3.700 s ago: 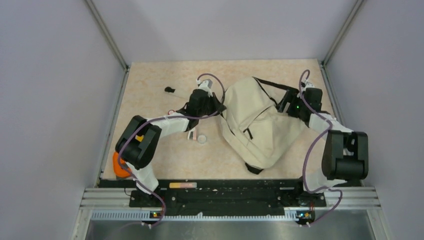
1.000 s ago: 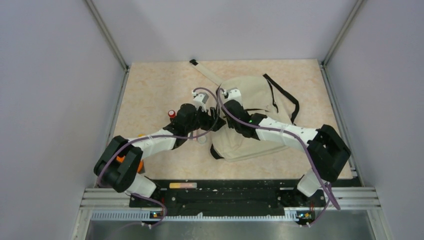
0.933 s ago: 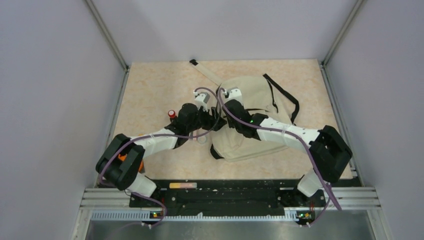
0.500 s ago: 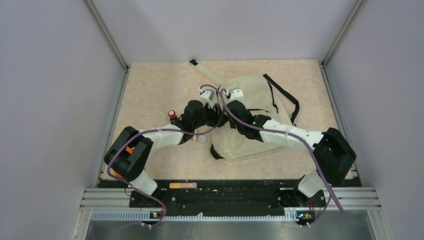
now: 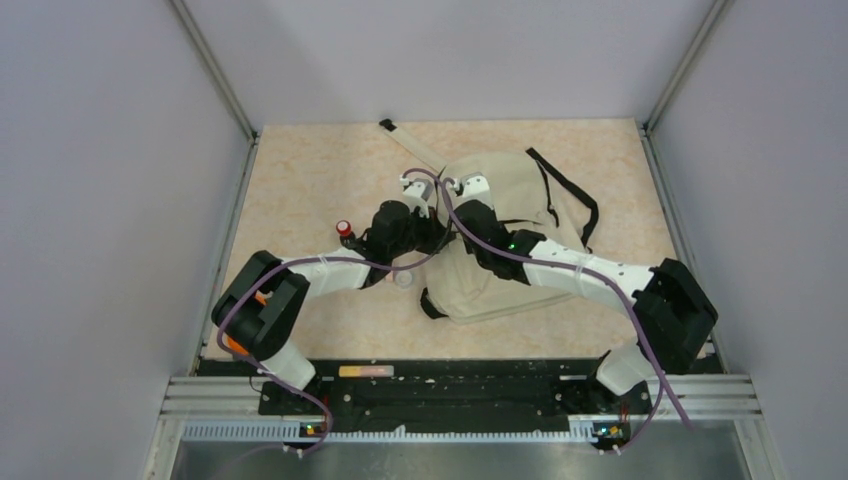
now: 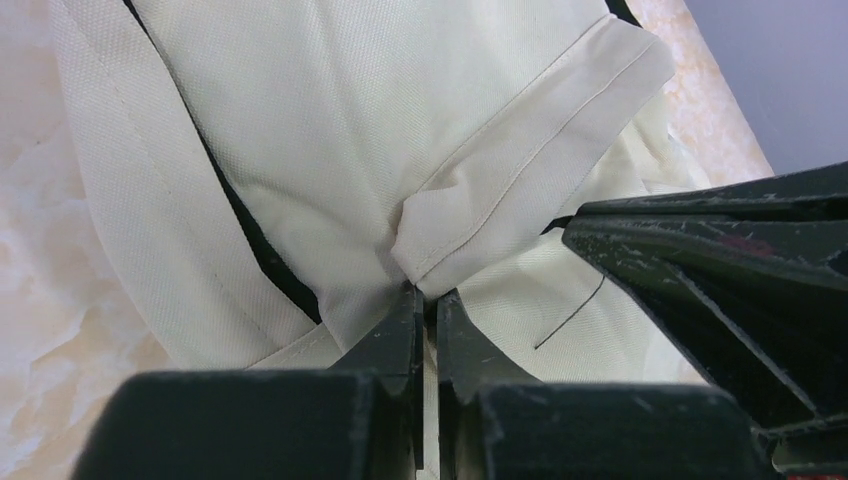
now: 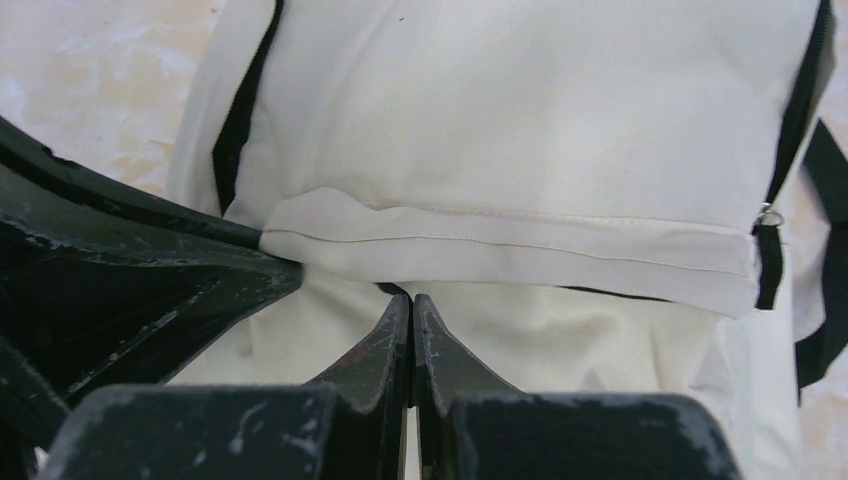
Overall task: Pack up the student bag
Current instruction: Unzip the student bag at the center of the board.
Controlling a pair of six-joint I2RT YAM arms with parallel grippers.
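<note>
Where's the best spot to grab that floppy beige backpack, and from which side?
The stitched flap hem of the student bag, from the open side beneath the flap. It is a folded ridge thin enough to pinch; the rest lies flat. The left gripper pinches there; the right gripper pinches the black tab just below the hem.

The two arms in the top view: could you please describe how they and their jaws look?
Both the left arm and right arm have white links between black joint housings, each trailed by a purple cable. An orange object lies beneath the left one; a green light glows on the right. The jaws are black, tapered and scuffed.
</note>
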